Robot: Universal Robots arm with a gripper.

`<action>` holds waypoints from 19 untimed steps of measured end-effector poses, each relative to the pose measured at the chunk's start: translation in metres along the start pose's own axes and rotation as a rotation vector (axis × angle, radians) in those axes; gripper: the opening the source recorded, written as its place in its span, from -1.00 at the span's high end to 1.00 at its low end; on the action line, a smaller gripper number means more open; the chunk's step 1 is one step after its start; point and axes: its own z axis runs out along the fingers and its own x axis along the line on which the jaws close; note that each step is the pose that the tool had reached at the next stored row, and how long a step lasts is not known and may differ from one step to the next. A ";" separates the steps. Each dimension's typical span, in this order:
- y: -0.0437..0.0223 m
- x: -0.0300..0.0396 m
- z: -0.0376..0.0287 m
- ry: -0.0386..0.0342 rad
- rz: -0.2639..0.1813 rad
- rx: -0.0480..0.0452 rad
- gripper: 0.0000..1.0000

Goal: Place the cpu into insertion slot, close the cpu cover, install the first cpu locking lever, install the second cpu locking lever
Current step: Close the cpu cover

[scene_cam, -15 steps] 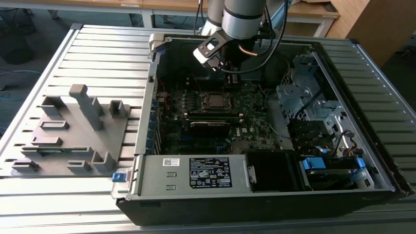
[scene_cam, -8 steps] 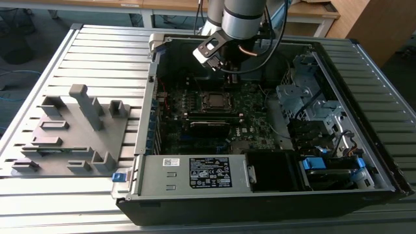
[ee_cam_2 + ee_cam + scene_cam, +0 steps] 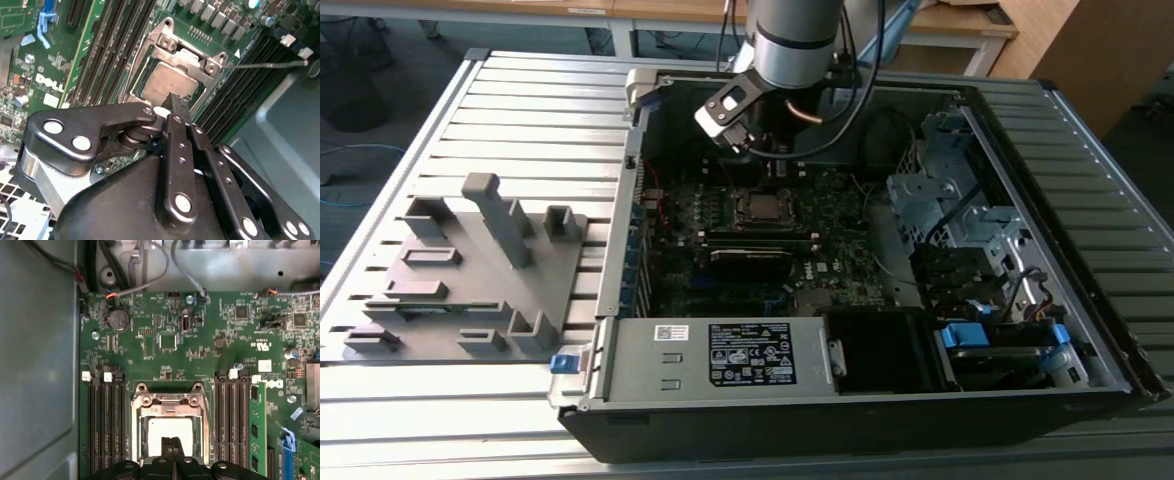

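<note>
The cpu (image 3: 161, 82) lies flat in its socket on the green motherboard (image 3: 200, 340), its top pale and square (image 3: 170, 430). The silvery cpu cover (image 3: 192, 56) lies down around it as a frame (image 3: 170, 401). A thin metal lever rod (image 3: 265, 64) sticks out from a corner of the socket over the memory slots. My gripper (image 3: 176, 100) hovers just above the cpu's edge, fingers pressed together with nothing between them (image 3: 172, 441). In the exterior view the gripper (image 3: 774, 158) hangs inside the open case, just behind the socket (image 3: 758, 207).
Memory slots (image 3: 105, 425) flank the socket, one with a green stick (image 3: 257, 425). Cables (image 3: 145, 270) run along the case wall. A grey power box (image 3: 720, 355) sits at the case front, drive cages (image 3: 947, 200) on the exterior view's right, a grey fixture plate (image 3: 460, 270) outside.
</note>
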 end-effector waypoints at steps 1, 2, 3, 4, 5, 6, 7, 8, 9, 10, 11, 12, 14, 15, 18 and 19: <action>-0.0008 -0.0001 0.0012 0.0000 0.000 0.0000 0.80; -0.0012 -0.0001 0.0020 -0.0001 0.001 0.0000 0.80; -0.0012 -0.0002 0.0024 -0.0001 0.001 0.0000 0.80; -0.0013 -0.0002 0.0024 -0.0002 0.001 0.0001 0.80; -0.0012 -0.0002 0.0024 -0.0002 0.001 0.0001 0.80; -0.0013 -0.0002 0.0024 -0.0002 0.001 0.0001 0.80; -0.0013 -0.0002 0.0024 -0.0002 0.001 0.0001 0.80; -0.0013 -0.0002 0.0025 -0.0002 0.000 0.0000 0.80; -0.0013 -0.0002 0.0027 0.0000 -0.009 0.0002 0.80; -0.0013 -0.0002 0.0028 0.0000 -0.023 0.0004 0.80; -0.0013 -0.0001 0.0029 0.0001 -0.039 0.0007 0.80; -0.0013 -0.0002 0.0031 0.0003 -0.055 0.0010 0.80; -0.0013 -0.0002 0.0033 0.0003 -0.088 0.0016 0.80; -0.0013 -0.0002 0.0034 0.0004 -0.104 0.0020 0.80; -0.0013 -0.0002 0.0035 0.0004 -0.134 0.0025 0.80; -0.0013 -0.0002 0.0035 0.0005 -0.134 0.0025 0.80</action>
